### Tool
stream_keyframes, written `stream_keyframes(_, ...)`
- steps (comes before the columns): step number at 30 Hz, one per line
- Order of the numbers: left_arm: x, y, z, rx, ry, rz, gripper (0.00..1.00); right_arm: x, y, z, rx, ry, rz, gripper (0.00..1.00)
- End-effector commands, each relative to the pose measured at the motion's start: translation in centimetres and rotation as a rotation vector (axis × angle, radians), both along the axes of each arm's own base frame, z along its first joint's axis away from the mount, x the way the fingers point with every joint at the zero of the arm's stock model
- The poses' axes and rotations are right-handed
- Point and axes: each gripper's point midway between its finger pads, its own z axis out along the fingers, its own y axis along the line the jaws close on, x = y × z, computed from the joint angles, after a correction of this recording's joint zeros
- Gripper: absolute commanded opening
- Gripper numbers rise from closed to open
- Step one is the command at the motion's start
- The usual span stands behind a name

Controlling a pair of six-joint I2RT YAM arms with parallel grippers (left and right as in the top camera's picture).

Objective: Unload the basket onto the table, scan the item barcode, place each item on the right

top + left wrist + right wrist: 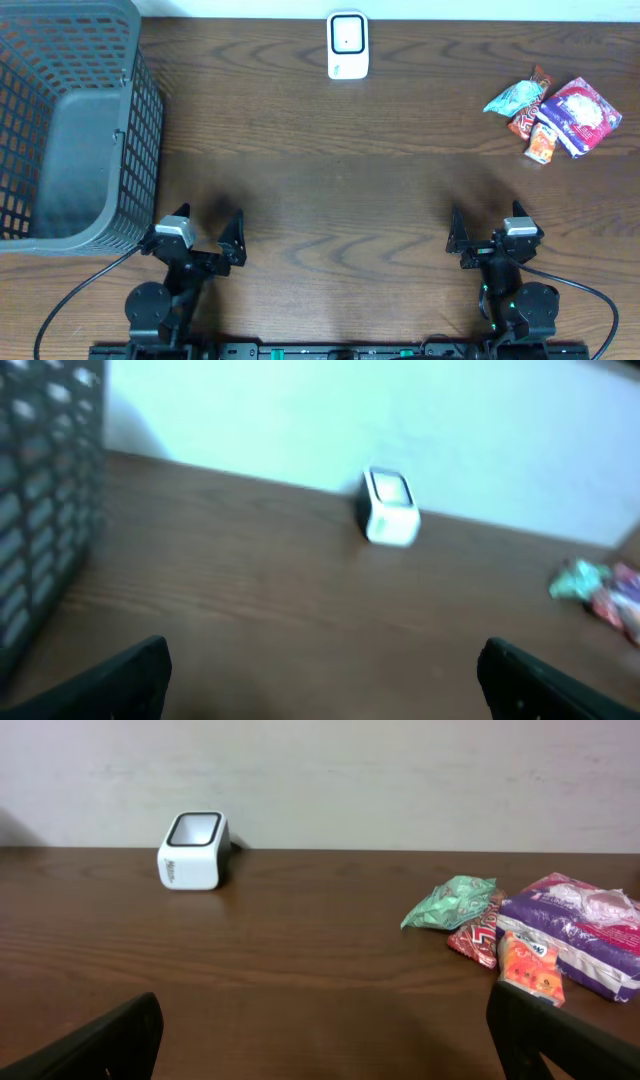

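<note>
A white barcode scanner (348, 45) stands at the table's far edge, middle; it also shows as a scanner (388, 507) and scanner (192, 851) in the wrist views. Snack packets lie at the far right: a purple packet (583, 115), a green packet (514, 97), a red packet (529, 110) and a small orange packet (541, 142). The purple packet (590, 932) and orange packet (531, 968) sit close ahead-right of my right gripper (484, 235). My left gripper (205, 235) and right gripper both stand open and empty near the front edge.
A grey mesh basket (65, 125) fills the left side of the table, its wall (40, 510) beside my left gripper. Bare wood table (330, 180) lies between the grippers and the scanner.
</note>
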Motion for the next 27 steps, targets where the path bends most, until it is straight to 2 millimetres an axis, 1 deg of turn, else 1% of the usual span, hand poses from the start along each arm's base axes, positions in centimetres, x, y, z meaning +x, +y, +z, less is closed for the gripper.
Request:
stream_keyframes(1,0.7,1.7,-0.1,-0.051,-0.043,0.104,0.98,0.0,-0.3,0.0,0.017,0.0,-0.013,0.99)
stream_keyframes(5,1.1,2.2,0.2,-0.051,-0.092,0.132,0.98,0.0,-0.3,0.0,0.017,0.0,-0.013,0.99)
stream_keyframes(9,1.3,2.2,-0.7,-0.001,-0.096,0.129,0.98,0.0,-0.3,0.0,0.017,0.0,-0.013,0.99)
stream_keyframes(14,1.3,2.2,-0.9,0.07,-0.097,0.124,0.98,0.0,-0.3,0.0,0.017,0.0,-0.013,0.99)
stream_keyframes(16,1.3,2.2,-1.8,0.1,-0.067,0.122,0.98,0.0,-0.3,0.0,0.017,0.0,-0.013,0.99)
stream_keyframes(19,1.0,2.3,-4.0,0.145,0.02,0.116,0.98,0.0,-0.3,0.0,0.017,0.0,-0.013,0.99)
stream_keyframes(25,1.1,2.9,-4.1,0.191,0.015,0.137,0.98,0.0,-0.3,0.0,0.017,0.0,-0.013,0.99)
stream_keyframes(27,1.1,3.1,-4.1,0.234,0.01,0.138,0.98,0.0,-0.3,0.0,0.017,0.0,-0.013,0.99)
